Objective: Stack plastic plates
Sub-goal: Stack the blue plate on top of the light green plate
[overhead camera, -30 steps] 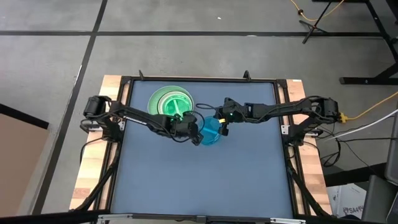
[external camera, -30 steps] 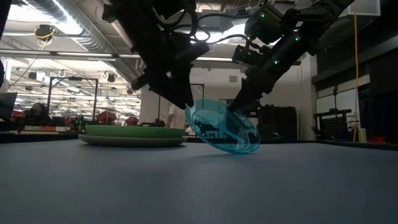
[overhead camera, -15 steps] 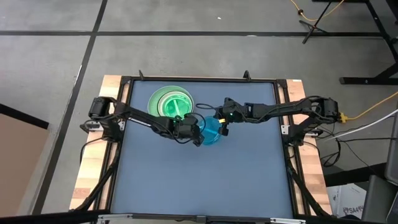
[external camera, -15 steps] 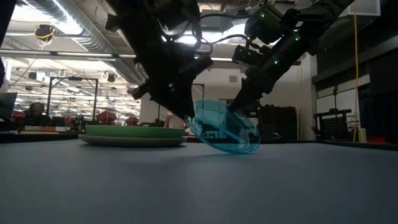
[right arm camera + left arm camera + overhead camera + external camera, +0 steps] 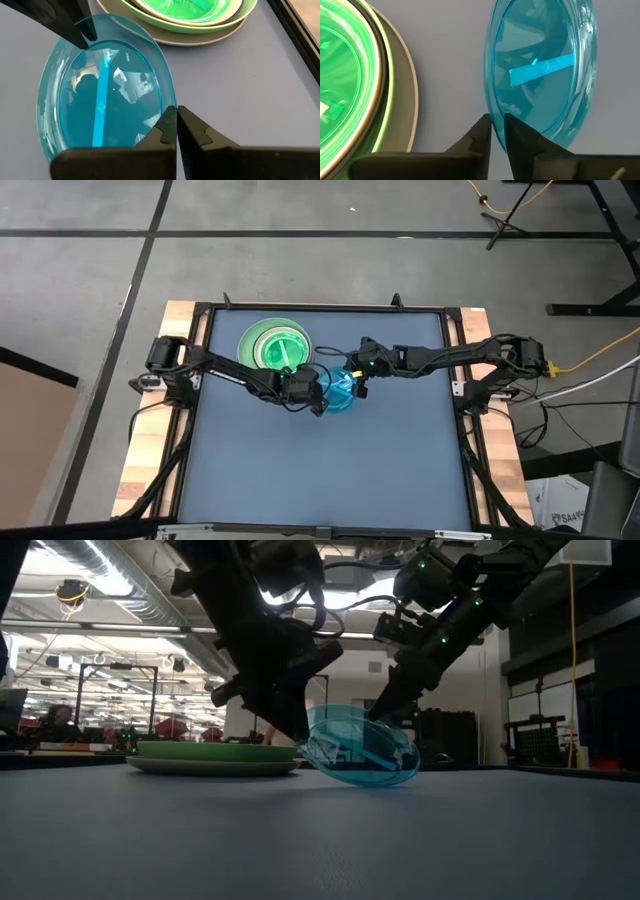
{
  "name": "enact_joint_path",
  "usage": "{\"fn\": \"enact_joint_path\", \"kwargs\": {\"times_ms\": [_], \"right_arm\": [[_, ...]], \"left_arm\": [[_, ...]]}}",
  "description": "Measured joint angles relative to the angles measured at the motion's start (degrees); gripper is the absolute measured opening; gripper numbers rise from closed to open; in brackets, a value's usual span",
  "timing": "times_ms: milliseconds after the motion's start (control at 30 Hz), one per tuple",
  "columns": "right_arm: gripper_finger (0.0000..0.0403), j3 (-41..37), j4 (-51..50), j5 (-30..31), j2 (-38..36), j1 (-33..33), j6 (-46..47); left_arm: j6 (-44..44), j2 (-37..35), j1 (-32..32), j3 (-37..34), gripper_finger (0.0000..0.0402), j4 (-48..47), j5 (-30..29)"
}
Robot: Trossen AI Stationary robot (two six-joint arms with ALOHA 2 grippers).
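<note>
Now that the left gripper (image 5: pixel 498 131) has clenched onto the cyan plate (image 5: pixel 360 747) mid-frame, both grip it. The right gripper (image 5: pixel 177 126) stays clamped on the opposite rim, so a handover looks likely.

Tilted cyan plate (image 5: pixel 360 745), beside green stack (image 5: pixel 215 755)

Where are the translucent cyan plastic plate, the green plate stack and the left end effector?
Translucent cyan plastic plate (image 5: pixel 362 752): low view, centre of its tilted face.
Green plate stack (image 5: pixel 278 345): high view, middle of the top plate.
Left end effector (image 5: pixel 498 131): left wrist view, between the fingertips at the cyan plate's rim.
</note>
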Motion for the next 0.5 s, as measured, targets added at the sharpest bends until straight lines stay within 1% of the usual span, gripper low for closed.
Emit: {"fn": "enact_joint_path", "kwargs": {"times_ms": [233, 500], "right_arm": [[0.0000, 0.0, -0.1, 0.0, 0.0, 0.0, 0.0], [0.0001, 0.0, -0.1, 0.0, 0.0, 0.0, -0.2]], "left_arm": [[-0.3, 0.0, 0.0, 0.0, 0.0014, 0.2, 0.0], [-0.3, 0.0, 0.0, 0.0, 0.0005, 0.2, 0.0]]}}
